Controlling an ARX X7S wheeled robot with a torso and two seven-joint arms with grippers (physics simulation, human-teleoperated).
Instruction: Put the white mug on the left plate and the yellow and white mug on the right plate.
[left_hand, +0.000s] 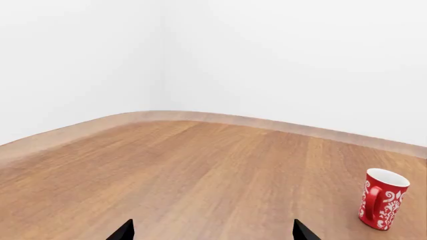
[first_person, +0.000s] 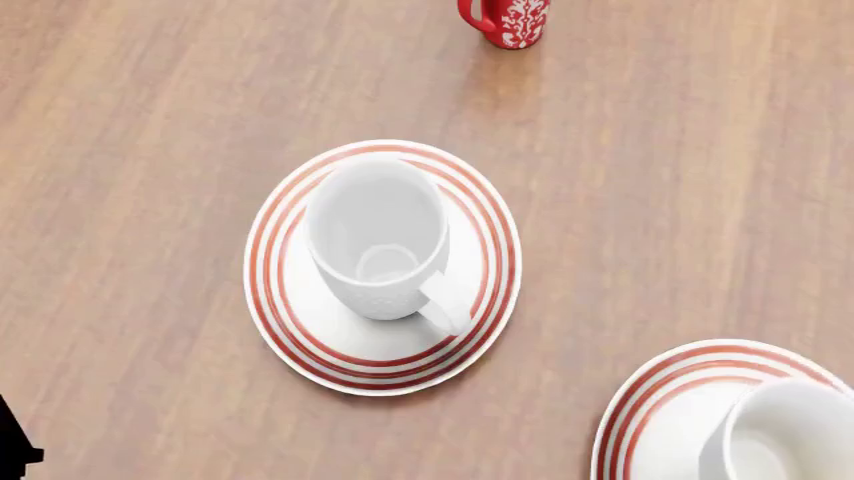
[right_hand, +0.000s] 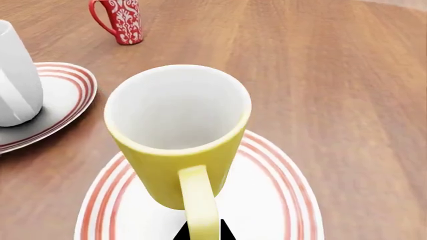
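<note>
Left wrist view: your left gripper (left_hand: 212, 232) is showing only two dark fingertips (left_hand: 122, 232), set wide apart over bare wooden table (left_hand: 200, 170) and holding nothing. A red mug with white floral pattern (left_hand: 382, 198) is standing upright, well apart from the tips.

Head view: the white mug (first_person: 379, 240) is sitting upright on the left plate (first_person: 274, 290), handle pointing toward the near right. The right plate (first_person: 654, 410) is lying at the near right corner, cut off by the frame edge, with a white-lined mug rim (first_person: 787, 440) showing over it. The red mug (first_person: 507, 20) is standing at the far edge. You are not seeing either pincer clearly here.

Right wrist view: the yellow and white mug is held by its handle just above the right plate (right_hand: 280, 200), handle facing the camera. The right gripper (right_hand: 200, 232) is showing only a dark tip beside the handle base; it is gripping the handle. The white mug (right_hand: 17, 80) is sitting on the left plate (right_hand: 67, 95), well apart.
</note>
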